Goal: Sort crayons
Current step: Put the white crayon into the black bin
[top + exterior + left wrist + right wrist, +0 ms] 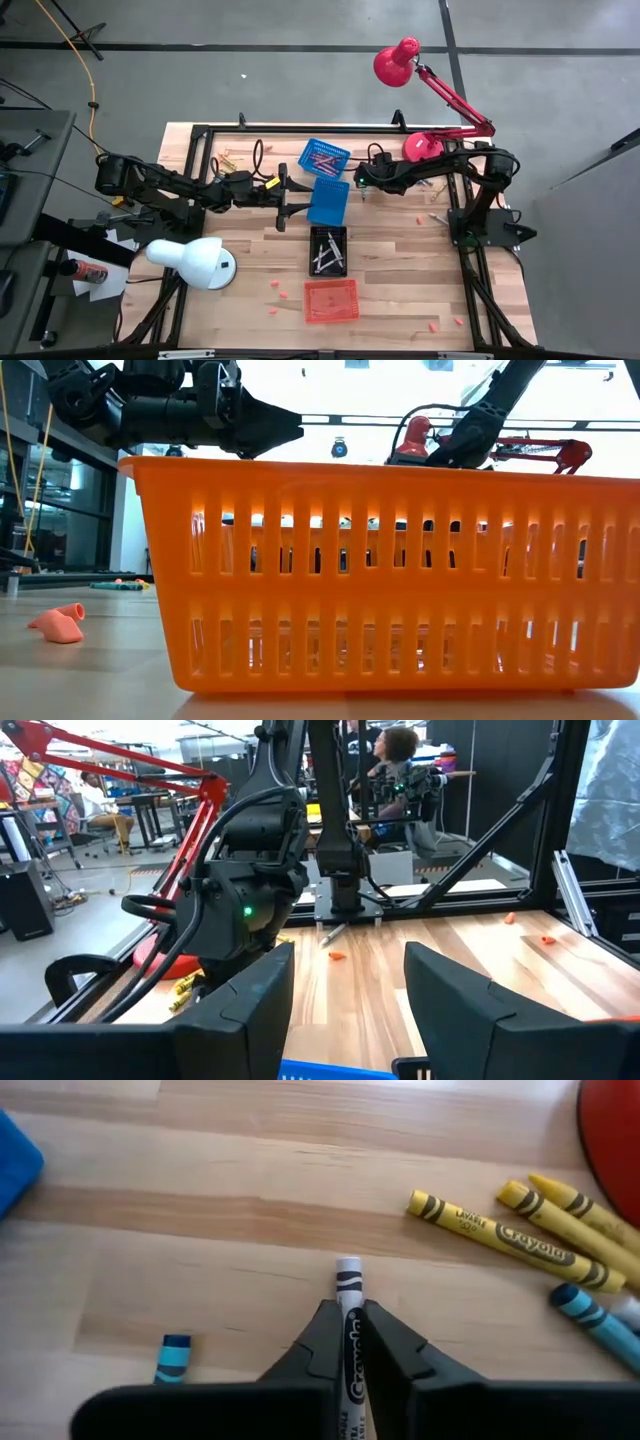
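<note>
- While my right gripper point(348, 1342) hangs over the far part of the wooden table point(400, 260), near the red lamp's base point(422, 146), its two fingers pinch a grey crayon point(350, 1330) along its length, the tip sticking out past the fingertips.
- Three yellow crayons point(505, 1235) lie side by side on the wood just beyond that grip, with a blue crayon point(590, 1312) next to them and another blue crayon end point(172, 1357) on the opposite side.
- My left gripper point(345, 1005) hovers just beside the solid blue basket point(328, 200), its fingers standing wide apart with nothing between them.
- Four baskets sit in a row down the table's middle: a blue slotted basket point(324, 157) at the far end holding pink or red crayons point(322, 158), then the solid blue one, then a black basket point(328, 250) holding grey crayons point(326, 252), and an orange basket point(330, 300) nearest the front edge.
- Small pink bits point(274, 290) lie scattered on the wood around the orange basket.
- A white lamp point(190, 260) stands at the table's left side.
</note>
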Tool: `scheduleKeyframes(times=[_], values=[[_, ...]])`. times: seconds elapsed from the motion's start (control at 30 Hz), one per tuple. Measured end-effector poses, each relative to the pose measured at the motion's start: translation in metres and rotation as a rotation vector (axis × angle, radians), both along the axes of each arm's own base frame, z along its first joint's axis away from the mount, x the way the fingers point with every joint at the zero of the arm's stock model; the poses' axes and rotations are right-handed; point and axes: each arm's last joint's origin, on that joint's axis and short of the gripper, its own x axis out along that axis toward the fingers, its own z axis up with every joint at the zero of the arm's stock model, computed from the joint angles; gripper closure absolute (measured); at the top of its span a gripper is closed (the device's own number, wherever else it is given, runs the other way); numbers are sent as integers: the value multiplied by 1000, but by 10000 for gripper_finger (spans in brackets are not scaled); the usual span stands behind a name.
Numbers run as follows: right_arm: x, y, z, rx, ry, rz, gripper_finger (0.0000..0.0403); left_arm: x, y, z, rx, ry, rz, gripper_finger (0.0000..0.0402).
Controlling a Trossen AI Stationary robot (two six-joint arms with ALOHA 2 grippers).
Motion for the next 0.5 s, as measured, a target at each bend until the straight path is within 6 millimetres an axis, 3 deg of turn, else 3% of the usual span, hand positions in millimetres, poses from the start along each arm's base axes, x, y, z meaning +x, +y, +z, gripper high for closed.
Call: scheduleKeyframes(times=[0.13,0.27,0.5], values=[[-3,3,5,-33,74,82,397,0,0,-1,-1,7,0,224],[-3,13,25,-96,91,171,399,0,0,-3,-2,30,1,224],[-18,51,51,-216,73,323,401,-1,2,-5,-8,74,32,224]])
